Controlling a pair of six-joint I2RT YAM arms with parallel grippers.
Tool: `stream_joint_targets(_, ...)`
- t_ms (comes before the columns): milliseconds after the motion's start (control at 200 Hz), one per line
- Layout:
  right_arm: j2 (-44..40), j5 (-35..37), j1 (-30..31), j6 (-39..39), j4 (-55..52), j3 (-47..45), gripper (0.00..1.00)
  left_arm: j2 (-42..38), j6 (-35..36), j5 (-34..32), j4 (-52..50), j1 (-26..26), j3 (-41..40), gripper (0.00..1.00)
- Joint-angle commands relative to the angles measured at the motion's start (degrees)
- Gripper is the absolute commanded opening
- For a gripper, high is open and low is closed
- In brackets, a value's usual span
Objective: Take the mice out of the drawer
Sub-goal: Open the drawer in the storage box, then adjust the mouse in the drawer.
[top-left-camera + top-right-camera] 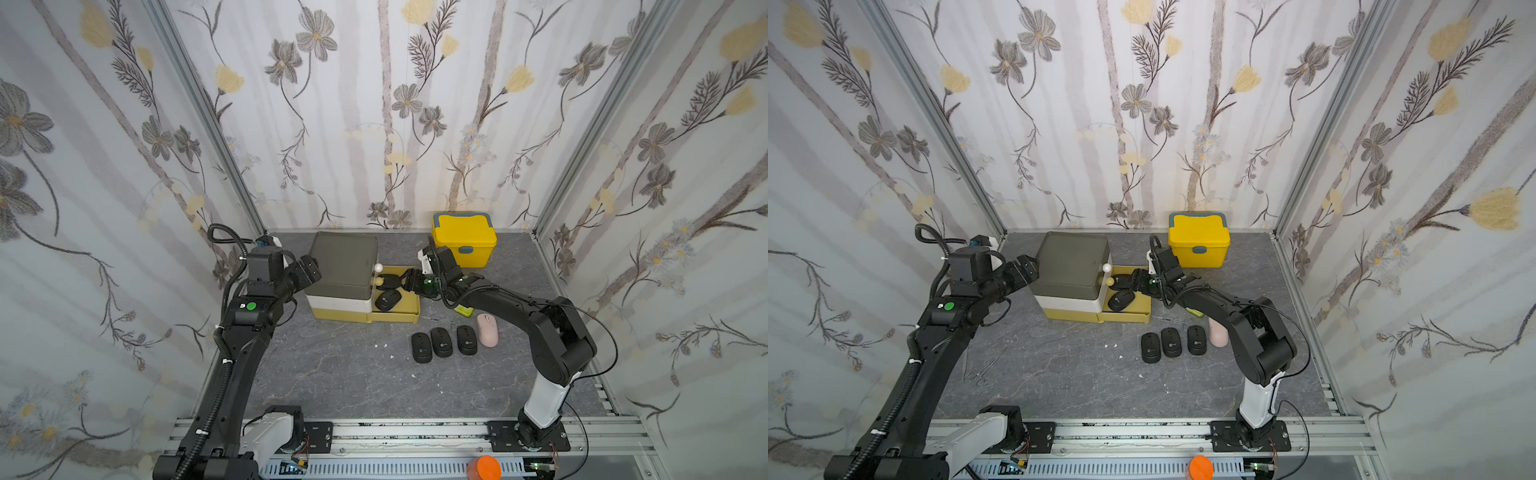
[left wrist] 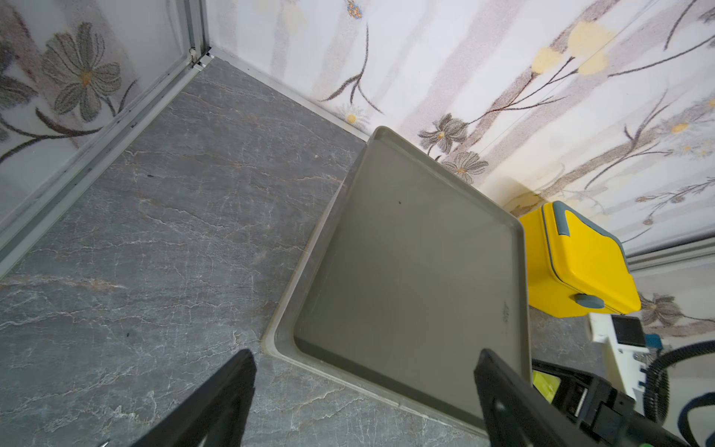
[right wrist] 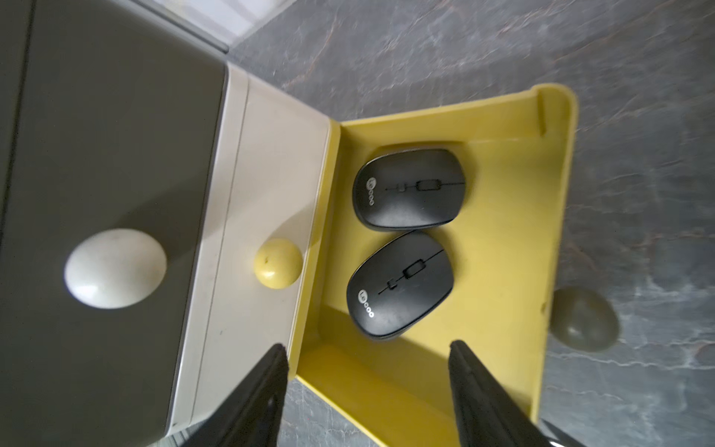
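Right gripper [image 3: 367, 348] poised over the pulled-out yellow drawer [image 1: 409, 309], jaws spread, nothing between them, touching nothing. Inside the drawer, 2 slim black mice lying side by side with barely a gap: black mouse nearest the fingertips [image 3: 400, 285], then second black mouse [image 3: 412, 188] just past it, both with the pale logo end toward the cabinet [image 1: 345, 259]. Olive knob [image 3: 583, 325] on the drawer front, white knob [image 3: 115, 268] and yellow knob [image 3: 278, 263] on the 2 shut drawers above.

Out on the marbled grey tabletop [image 1: 332, 374], clear of the drawer and near the right arm: row of 3 black mice [image 1: 441, 342], parallel, almost touching, and pink mouse [image 1: 487, 330] just beside the row's end, on the right arm's side.

Over on the far side of the cabinet from the drawer, left gripper [image 2: 365, 354] level with the grey top, jaws wide, empty, 1 finger over the tabletop, the other over the top's corner; contact with the cabinet impossible to tell. Yellow lidded box [image 1: 464, 241] against the back wall, behind the right arm.
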Motion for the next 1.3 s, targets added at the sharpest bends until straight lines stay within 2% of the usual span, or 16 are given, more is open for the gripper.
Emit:
stream_joint_targets(0, 1.75, 5.32, 2.65, 3.11, -3.34, 2.49, 0.67, -1.69, -0.29, 1.95, -0.46, 0.01, -1.20, 0.91)
stream_joint_targets(260, 7.20, 10.13, 5.95, 11.20, -4.33, 5.93, 0.70, -4.17, -1.57, 1.81, -0.03, 0.06, -3.51, 0.92)
stream_joint_targets(614, 12.24, 13.74, 7.29, 16.17, -8.82, 10.61, 0.73, -4.14, -2.05, 0.48, 0.53, 0.12, -4.08, 0.92)
stream_joint_targets(954, 16.41, 15.63, 7.73, 17.00, -11.48, 14.68, 0.79, -4.23, -2.40, 0.02, 1.31, 0.09, -4.90, 0.92)
stream_joint_targets(1294, 20.70, 20.35, 7.82, 15.24, -15.82, 18.45, 0.78, -3.41, -2.70, 0.08, 2.00, 0.10, -5.15, 0.92)
